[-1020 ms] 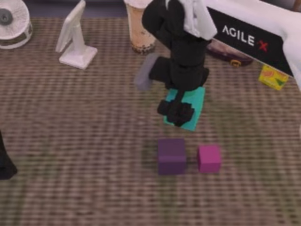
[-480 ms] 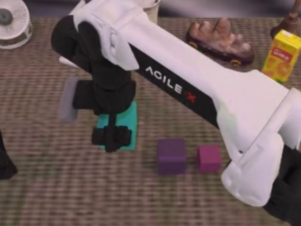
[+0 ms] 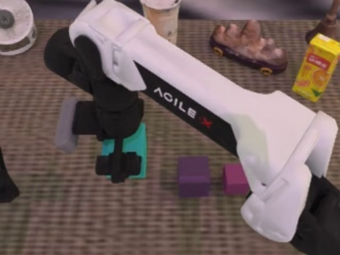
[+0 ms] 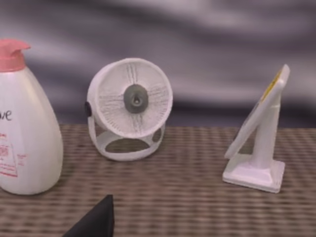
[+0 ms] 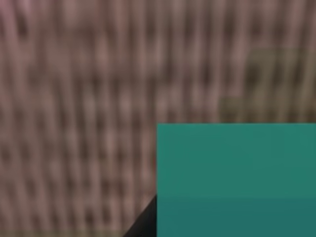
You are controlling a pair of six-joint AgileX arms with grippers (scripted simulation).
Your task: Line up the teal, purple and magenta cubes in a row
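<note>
We are holding the teal cube (image 3: 137, 150) with our right gripper (image 3: 119, 165), its jaws clenched on it, left of the purple cube (image 3: 193, 176). The magenta cube (image 3: 234, 179) is sitting just right of the purple one. Our left gripper (image 3: 6, 186) is resting at the table's (image 3: 42, 223) left edge; we cannot tell its jaws.

Brown woven tabletop (image 3: 48, 212) – ribbed weave; blurred grey wall (image 4: 207, 44) behind.
</note>
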